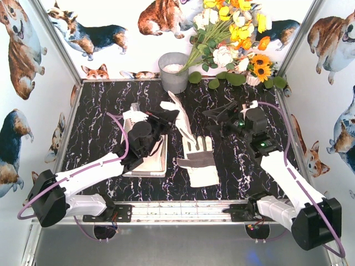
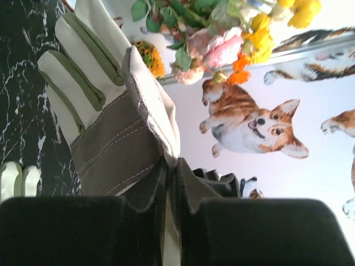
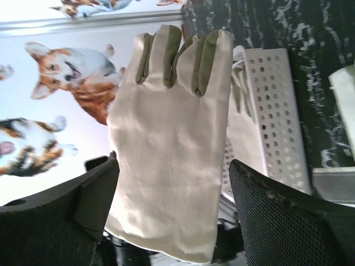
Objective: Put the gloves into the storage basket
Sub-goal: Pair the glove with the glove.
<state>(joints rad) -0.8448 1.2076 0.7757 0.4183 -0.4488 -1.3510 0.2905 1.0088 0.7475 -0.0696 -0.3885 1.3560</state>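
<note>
My left gripper [image 1: 166, 119] is shut on the cuff of a cream glove with grey palm patches [image 1: 182, 119] and holds it upright, above the table, just right of the white storage basket [image 1: 152, 163]. In the left wrist view the glove [image 2: 111, 127] stands up from the closed jaws of the left gripper [image 2: 175, 177]. My right gripper [image 1: 219, 116] is open and faces that glove from the right. In the right wrist view the glove's cream back [image 3: 166, 133] hangs between the wide-open fingers of the right gripper [image 3: 173, 166], touching neither. A second glove [image 1: 199, 160] lies flat on the table.
A grey metal bucket [image 1: 173, 71] stands at the back, with artificial flowers [image 1: 233, 39] to its right. The basket [image 3: 272, 111] shows behind the held glove in the right wrist view. My left arm reaches over the basket. Corgi-print walls enclose the table.
</note>
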